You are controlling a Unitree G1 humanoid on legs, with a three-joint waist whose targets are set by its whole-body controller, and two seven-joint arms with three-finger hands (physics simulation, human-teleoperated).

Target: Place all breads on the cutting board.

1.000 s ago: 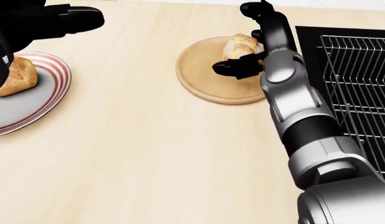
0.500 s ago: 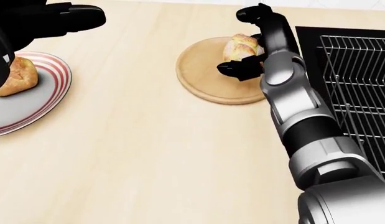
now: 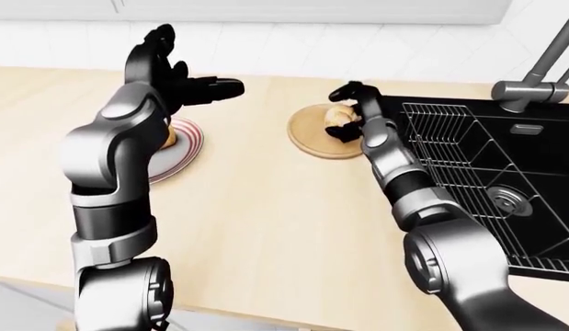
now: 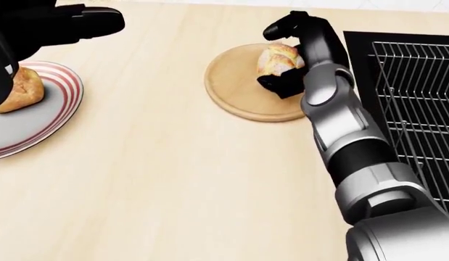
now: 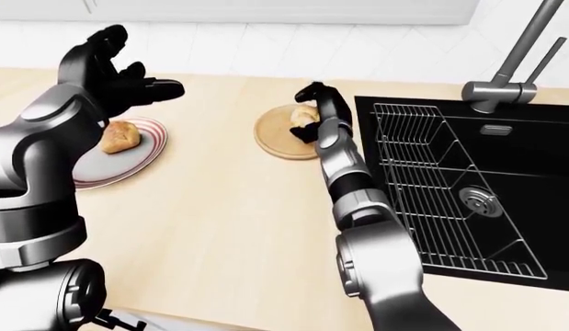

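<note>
One bread roll [image 4: 279, 58] lies on the right part of the round wooden cutting board [image 4: 235, 87]. My right hand [image 4: 266, 54] is over it, closing: one finger arches above the roll and the thumb sits at its lower edge. A second bread roll [image 5: 119, 136] lies on the red-striped plate [image 5: 144, 153] at the left. My left hand [image 3: 188, 76] hangs raised above that plate, open with fingers spread, holding nothing. In the head view its black arm hides the plate's left side.
A black sink [image 5: 468, 200] with a wire rack [image 5: 408, 172] lies right of the board, close beside my right forearm. A grey faucet [image 5: 505, 76] rises behind it. The light wooden counter [image 4: 159, 179] runs between plate and board.
My right hand's upper finger has curled left and down over the roll, and the thumb has drawn in toward it. The roll shifted slightly left. The left arm barely moved.
</note>
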